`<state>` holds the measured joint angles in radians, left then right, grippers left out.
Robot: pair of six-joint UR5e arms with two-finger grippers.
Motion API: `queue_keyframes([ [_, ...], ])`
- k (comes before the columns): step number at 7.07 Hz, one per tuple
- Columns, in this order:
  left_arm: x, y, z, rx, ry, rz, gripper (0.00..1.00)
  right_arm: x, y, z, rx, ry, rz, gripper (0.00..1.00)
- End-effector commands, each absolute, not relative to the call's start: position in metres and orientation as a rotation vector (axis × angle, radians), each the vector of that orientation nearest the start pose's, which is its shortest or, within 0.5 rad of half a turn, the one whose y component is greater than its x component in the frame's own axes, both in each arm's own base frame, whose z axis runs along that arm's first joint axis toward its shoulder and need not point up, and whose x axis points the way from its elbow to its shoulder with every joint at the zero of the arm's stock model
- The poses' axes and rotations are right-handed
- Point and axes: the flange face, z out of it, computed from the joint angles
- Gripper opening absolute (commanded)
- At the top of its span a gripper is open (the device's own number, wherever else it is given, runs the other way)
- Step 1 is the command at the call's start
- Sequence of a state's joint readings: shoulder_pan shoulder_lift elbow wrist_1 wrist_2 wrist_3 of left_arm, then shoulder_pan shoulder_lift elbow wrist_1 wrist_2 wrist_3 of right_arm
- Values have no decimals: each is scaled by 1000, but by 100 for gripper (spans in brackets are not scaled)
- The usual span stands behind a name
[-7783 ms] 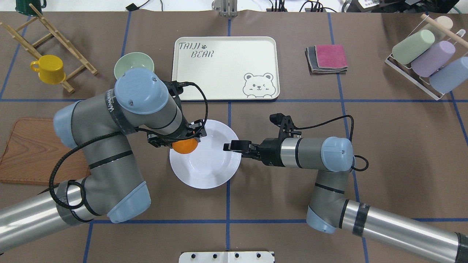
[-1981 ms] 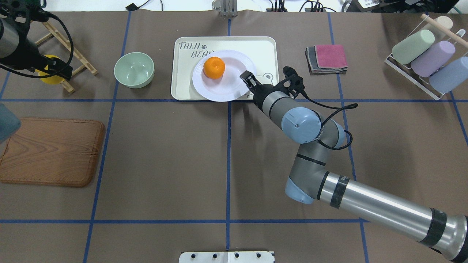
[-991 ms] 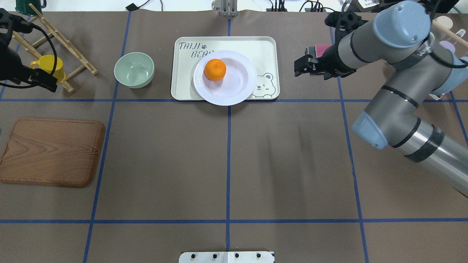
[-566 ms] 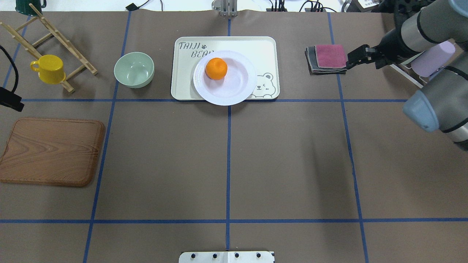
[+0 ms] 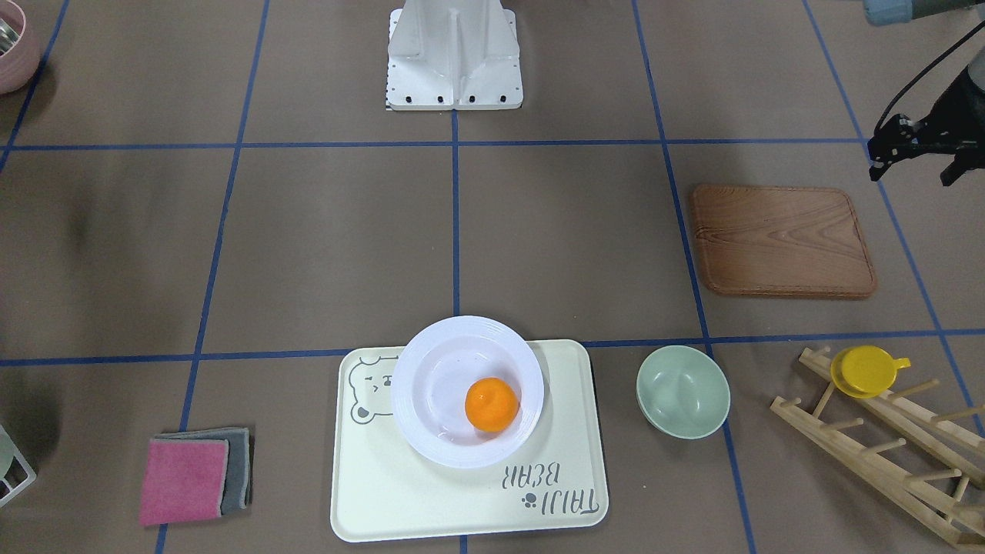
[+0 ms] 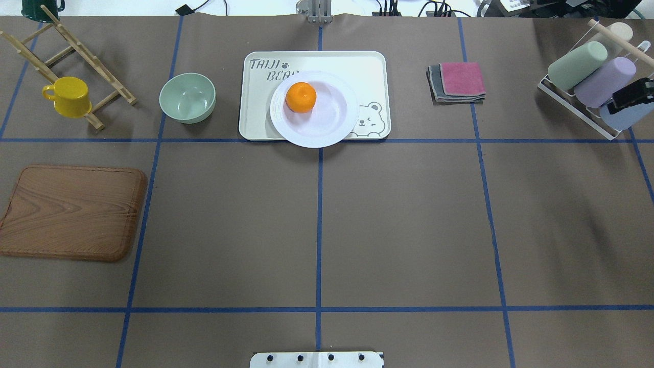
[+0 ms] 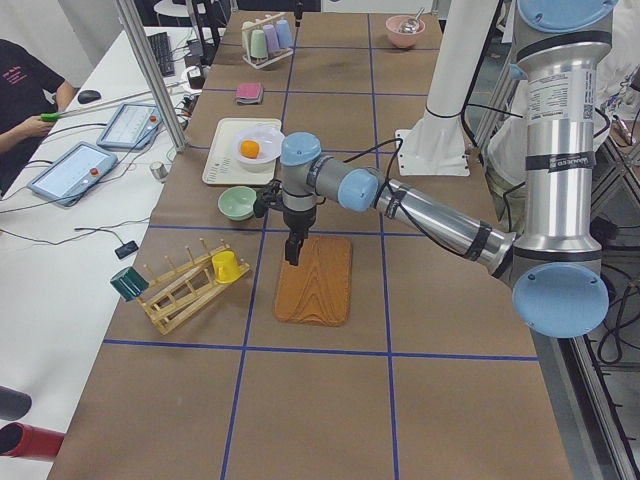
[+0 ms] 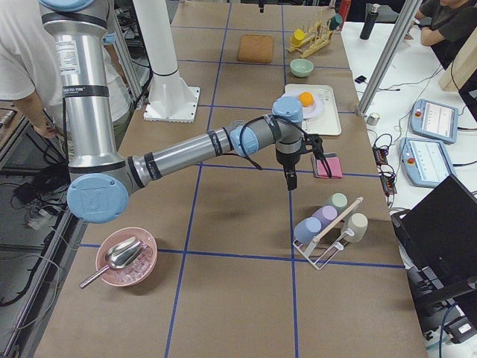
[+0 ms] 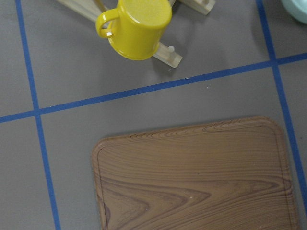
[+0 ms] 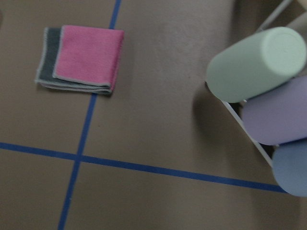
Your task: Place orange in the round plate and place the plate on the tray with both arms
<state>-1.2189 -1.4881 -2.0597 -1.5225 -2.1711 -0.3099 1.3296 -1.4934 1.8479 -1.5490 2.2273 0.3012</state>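
**Item: orange (image 6: 300,97).** It lies in the round plate (image 6: 327,128), off centre towards the lettered end of the tray (image 6: 357,64).

**Item: round plate.** It sits on the tray, and its rim overhangs the tray's robot-side edge.

**Item: left pincer (image 7: 292,255).** It hangs over the wooden board (image 7: 313,280), well apart from the tray. Its jaws stand wide open.

**Item: right pincer (image 8: 289,183).** It hangs above the worktop between the folded cloths (image 8: 328,165) and the cup rack (image 6: 572,105), holding nothing of the task. Its jaws are wide open too.

**Step:** we judge both placements done, with both arms standing clear.

**Next:** little is called for. At most we would nudge the plate further onto the tray, pushing gently so the orange does not roll.
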Motion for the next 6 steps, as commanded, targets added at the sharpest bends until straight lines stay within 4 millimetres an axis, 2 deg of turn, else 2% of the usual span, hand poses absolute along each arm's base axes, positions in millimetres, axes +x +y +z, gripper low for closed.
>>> queue_keyframes([
  [1, 58, -439, 482, 128, 689, 100, 98, 5, -489, 544, 106, -683, -141, 100],
  [2, 49, -438, 481, 118, 724, 81, 99, 14, -475, 563, 73, -702, -113, 100],
  [3, 49, -436, 480, 105, 757, 78, 99, 18, -468, 569, 62, -704, -103, 100],
  [6, 47, -430, 486, 88, 760, 65, 99, 18, -467, 571, 56, -710, -101, 100],
])
